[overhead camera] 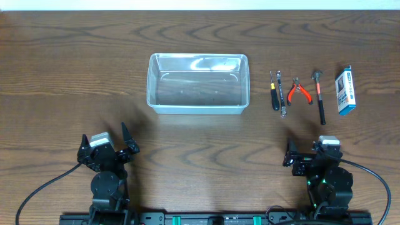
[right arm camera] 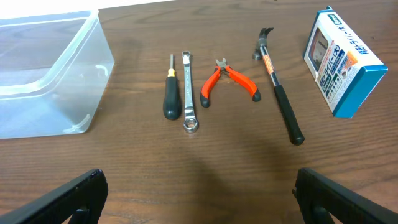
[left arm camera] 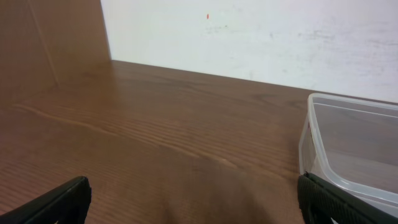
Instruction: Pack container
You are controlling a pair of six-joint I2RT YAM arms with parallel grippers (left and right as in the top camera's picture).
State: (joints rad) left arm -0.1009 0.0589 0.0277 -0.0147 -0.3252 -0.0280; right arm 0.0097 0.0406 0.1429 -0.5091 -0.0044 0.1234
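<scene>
The clear plastic container stands empty at the middle back of the table; it also shows in the left wrist view and the right wrist view. To its right lie a black-handled screwdriver, a wrench, orange pliers, a hammer and a blue-and-white box. They show in the right wrist view too: screwdriver, wrench, pliers, hammer, box. My left gripper and right gripper are open and empty near the front edge.
The wooden table ends at a white wall at the back. Black cables run from both grippers at the front.
</scene>
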